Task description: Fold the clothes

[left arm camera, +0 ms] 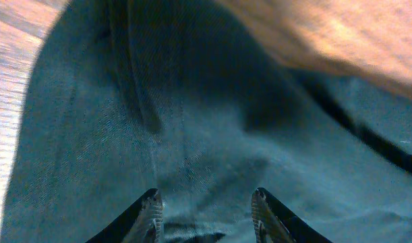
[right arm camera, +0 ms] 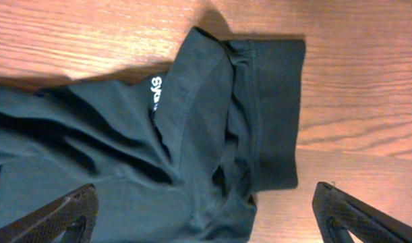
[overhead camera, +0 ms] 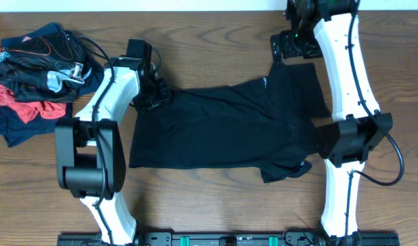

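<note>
A large black T-shirt (overhead camera: 222, 130) lies spread across the middle of the wooden table, hem to the left and sleeves to the right. Its small white logo (right arm camera: 156, 91) shows near the far edge. My left gripper (overhead camera: 156, 96) is open at the shirt's far left corner. In the left wrist view its fingers (left arm camera: 206, 206) sit apart, low over the dark fabric (left arm camera: 192, 121). My right gripper (overhead camera: 285, 46) is wide open just past the far right sleeve. In the right wrist view (right arm camera: 206, 212) that sleeve (right arm camera: 273, 115) lies between and ahead of the fingers.
A heap of other clothes (overhead camera: 37, 75), black, red and navy, sits at the far left corner of the table. Bare wood (overhead camera: 215, 198) lies in front of the shirt. The arm bases stand at the front edge.
</note>
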